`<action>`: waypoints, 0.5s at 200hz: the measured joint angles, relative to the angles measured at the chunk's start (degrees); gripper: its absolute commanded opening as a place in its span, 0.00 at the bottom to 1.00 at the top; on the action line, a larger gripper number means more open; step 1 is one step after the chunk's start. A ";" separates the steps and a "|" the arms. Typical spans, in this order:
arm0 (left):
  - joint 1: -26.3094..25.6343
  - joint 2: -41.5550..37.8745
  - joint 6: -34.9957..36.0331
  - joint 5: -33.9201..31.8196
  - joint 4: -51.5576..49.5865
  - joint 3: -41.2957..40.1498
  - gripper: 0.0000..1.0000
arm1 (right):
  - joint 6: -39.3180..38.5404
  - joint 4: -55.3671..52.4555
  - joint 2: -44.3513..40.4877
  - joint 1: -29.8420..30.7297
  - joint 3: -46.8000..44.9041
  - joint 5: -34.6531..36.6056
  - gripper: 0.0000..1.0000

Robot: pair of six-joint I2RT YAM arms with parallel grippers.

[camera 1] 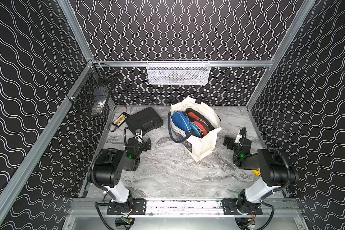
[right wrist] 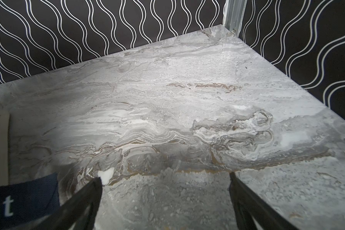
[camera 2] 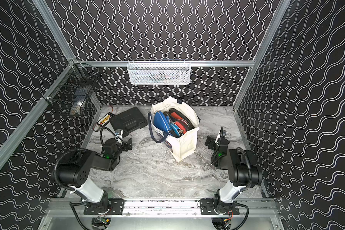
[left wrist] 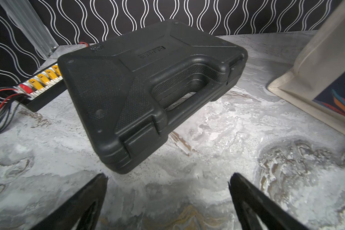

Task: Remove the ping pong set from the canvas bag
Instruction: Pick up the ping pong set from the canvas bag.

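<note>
The ping pong set (camera 1: 189, 123), blue and red paddle covers packed side by side, sits inside the canvas bag (camera 1: 204, 146). In both top views the bag stands upright with its mouth open at the middle back of the marble table (camera 1: 167, 177). The bag's navy handle (camera 1: 170, 132) droops over its left side. Bare tabletop lies in front of the bag and on either side, between it and the arms. The left gripper (camera 1: 146, 144) sits low, well apart from the bag's left side, its fingers spread and holding nothing. Its wrist view shows the fingertips (left wrist: 97, 187) just short of a closed black case (left wrist: 147, 89), which lies near the bag. A connector board (left wrist: 42, 79) with wires lies just beside the case, by the table's left edge. The right gripper (camera 1: 228, 141) is just beside the bag's right wall, likewise spread and empty, with bare table reaching to the back right corner. A white mesh basket (camera 1: 177, 74) hangs on the back rail, contents unclear. A black wire basket (camera 1: 92, 97) on the left rail holds something pale.
</note>
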 measured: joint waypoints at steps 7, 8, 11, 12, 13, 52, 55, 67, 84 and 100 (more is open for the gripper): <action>0.00 0.00 0.00 -0.11 -0.02 0.00 0.99 | 0.00 0.00 0.00 0.00 0.00 0.00 0.99; 0.00 0.00 0.00 -0.15 -0.02 0.00 0.99 | 0.00 0.00 0.00 0.00 0.00 0.00 0.99; 0.00 0.00 0.00 -0.28 -0.02 0.00 0.99 | 0.00 0.00 0.00 0.00 0.00 0.00 0.99; 0.00 0.00 0.00 -0.28 -0.02 0.00 0.99 | 0.00 0.00 0.00 0.00 0.00 0.00 0.99; 0.00 0.00 0.00 -0.28 -0.04 0.00 0.99 | 0.00 0.00 0.00 0.00 0.00 0.00 0.99; -0.28 0.00 0.00 -0.76 -0.44 0.00 0.99 | 0.00 -0.02 0.00 0.00 0.02 0.00 0.99; -0.37 0.00 0.00 -0.90 -0.50 0.00 0.99 | 0.00 -0.02 0.00 0.00 0.02 0.00 0.99; -0.61 0.00 0.00 -0.94 -0.66 0.00 0.99 | 0.00 -0.04 0.00 0.00 0.15 0.00 0.99; -1.31 0.00 0.00 -2.47 -0.70 0.00 0.99 | -0.04 -0.09 0.00 0.52 0.35 0.81 0.99; -1.79 0.00 0.02 -3.30 -0.70 0.00 0.99 | -0.46 -0.09 0.00 1.42 0.39 1.44 0.99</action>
